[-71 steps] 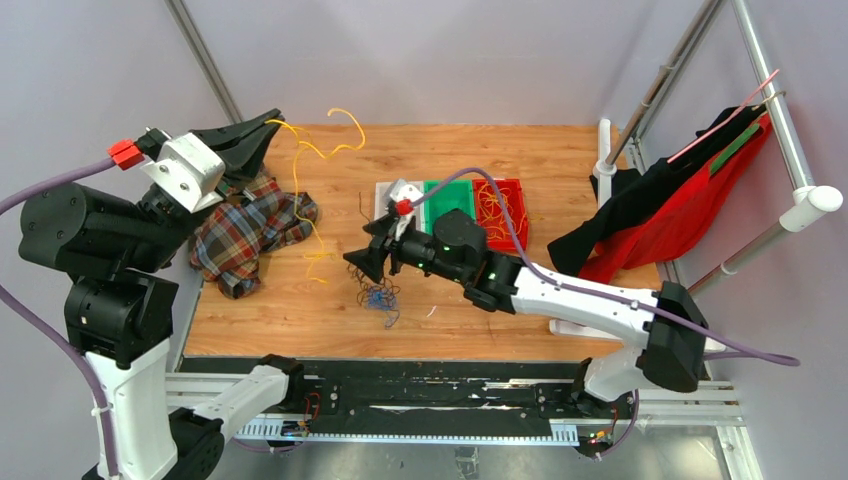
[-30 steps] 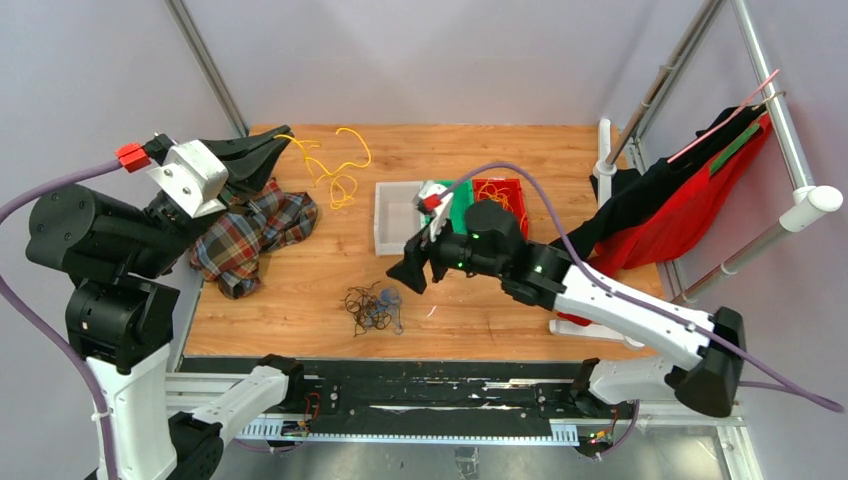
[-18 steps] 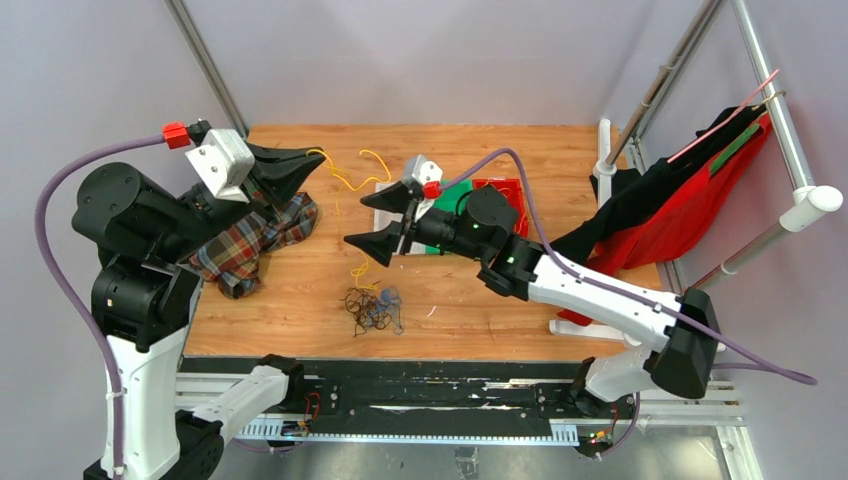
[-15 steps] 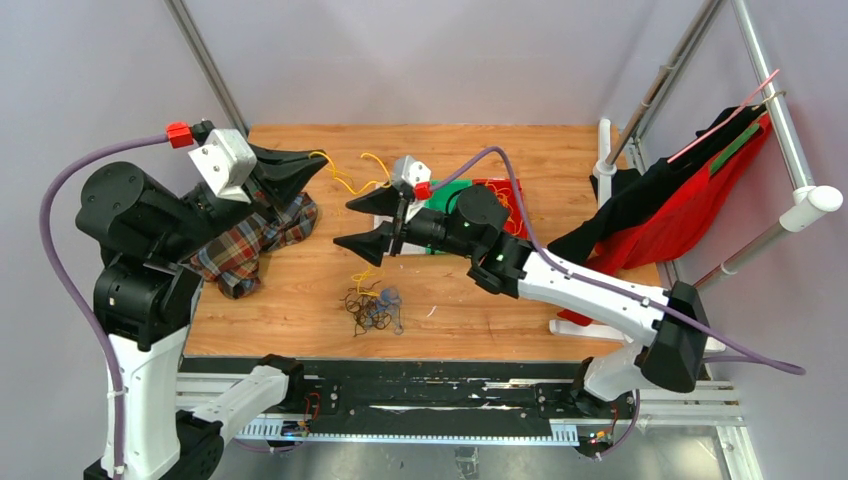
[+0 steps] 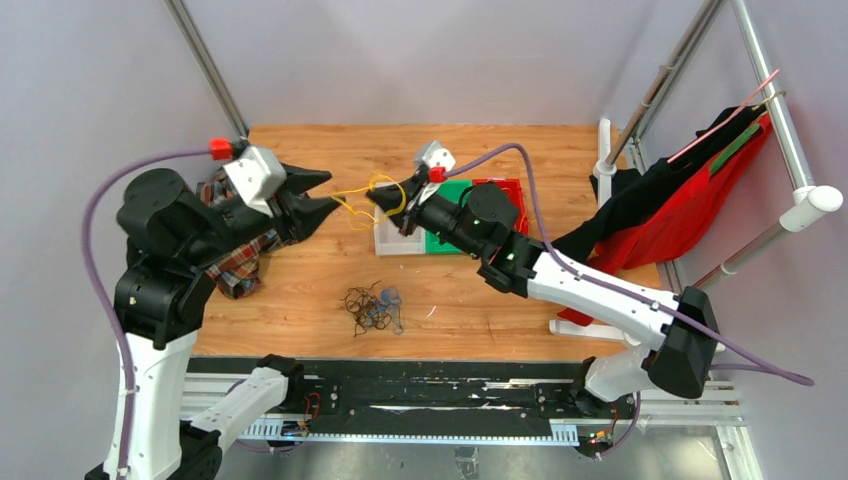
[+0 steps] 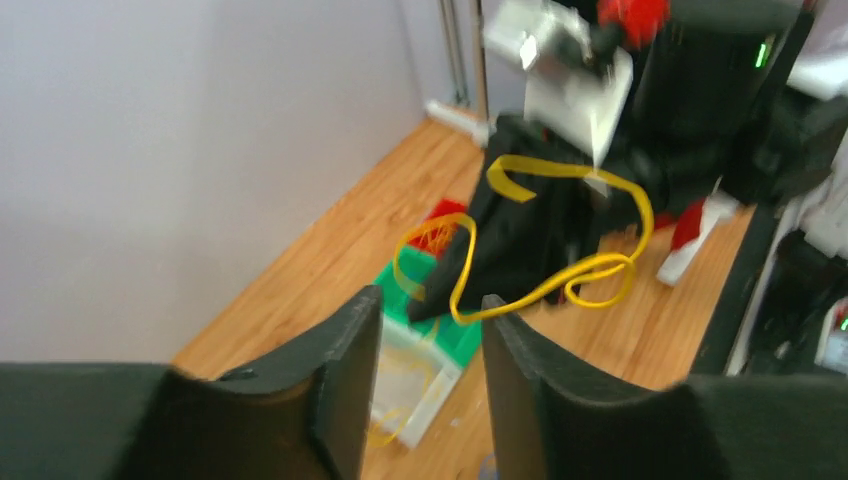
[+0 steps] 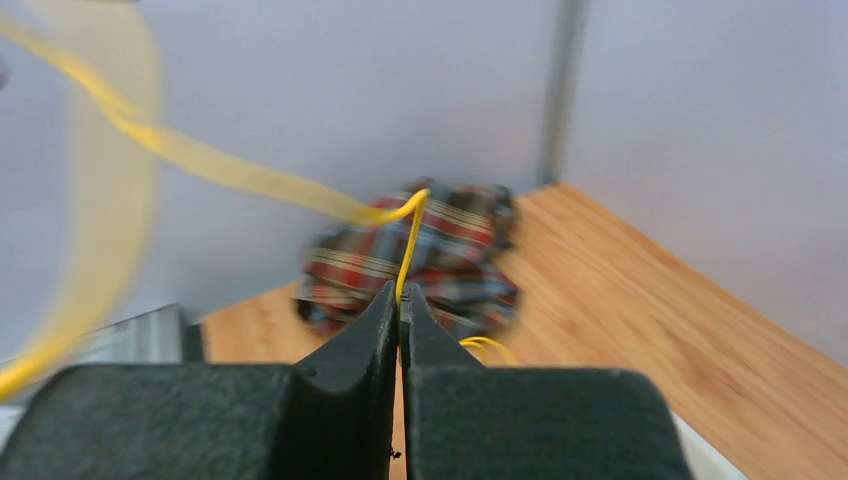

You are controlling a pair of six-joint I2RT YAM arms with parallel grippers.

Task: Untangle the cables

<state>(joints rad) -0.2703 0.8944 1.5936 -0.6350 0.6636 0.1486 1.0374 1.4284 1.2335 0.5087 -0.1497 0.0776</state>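
1. 2 grippers meet tip to tip above the far half of the table [image 5: 560, 150]: the left gripper [image 5: 322, 192] points right and the right gripper [image 5: 380, 198] points left, near each other but apart.
2. Right gripper: its jaws are pressed together on the yellow cable [image 5: 352, 196]. In the right wrist view the strand rises straight out of the seam between the 2 fingertips, then bends away to the left, where it blurs.
3. Left gripper: its jaws stand parted, with nothing between them. In the left wrist view the cable's loops hang from the right gripper just beyond the left fingertips, in line with the gap but not inside it. Whether any strand touches a left finger cannot be told.
4. Held this way, the yellow cable hangs in the air over the left rim of the white bin [image 5: 385, 246].
5. 1 tangle of black and blue cables [image 5: 373, 308] lies on the table near the middle of its near edge, well apart from both grippers.
6. 2 more bins, the green bin [image 5: 458, 189] and the red bin [image 5: 508, 196], sit in a row to the right of the white one.
7. 1 plaid cloth [image 5: 235, 272] lies by the table's left edge, partly under the left arm.
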